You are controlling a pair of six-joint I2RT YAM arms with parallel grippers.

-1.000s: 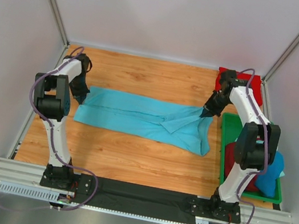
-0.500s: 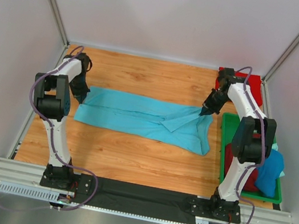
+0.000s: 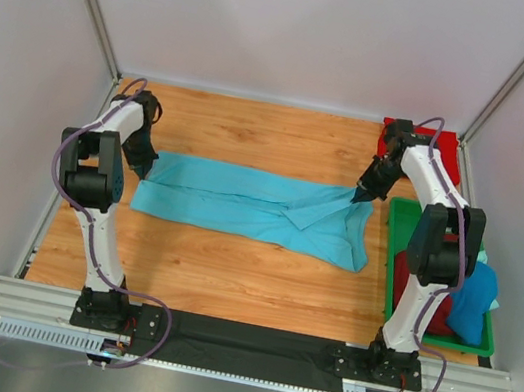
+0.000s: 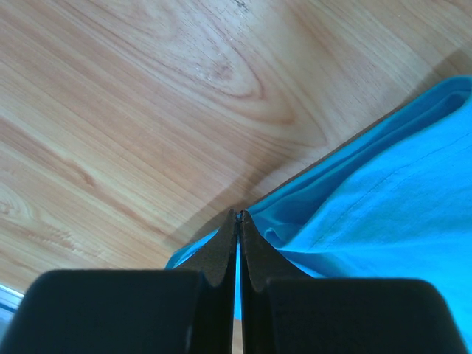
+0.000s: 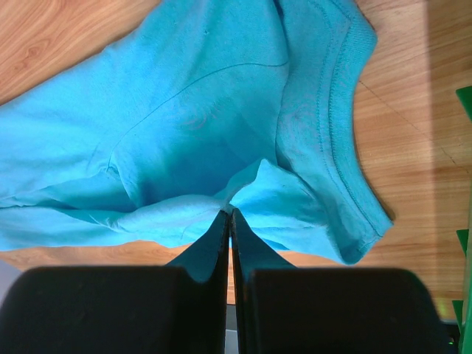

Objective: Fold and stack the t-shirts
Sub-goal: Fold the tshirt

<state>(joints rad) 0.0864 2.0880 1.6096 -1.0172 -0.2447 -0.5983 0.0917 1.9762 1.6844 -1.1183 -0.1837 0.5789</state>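
Note:
A light turquoise t-shirt (image 3: 250, 204) lies stretched lengthwise across the wooden table. My left gripper (image 3: 140, 171) is shut on the middle of its left edge, with the cloth (image 4: 369, 221) pinched between the black fingers (image 4: 221, 254). At the right far edge near the collar, my right gripper (image 3: 360, 197) is shut on a bunched fold of the same t-shirt (image 5: 184, 133). A bright red t-shirt (image 3: 409, 141) lies at the back right corner. A dark red t-shirt (image 3: 408, 278) and a deeper blue one (image 3: 475, 300) sit in the green tray (image 3: 402, 221).
The green tray stands along the right edge, close beside my right arm. White walls and metal frame posts enclose the table. The tray's green rim (image 5: 464, 103) shows at the right edge of the right wrist view.
My right gripper has barely moved, and the shirt looks the same. The left gripper has barely moved.

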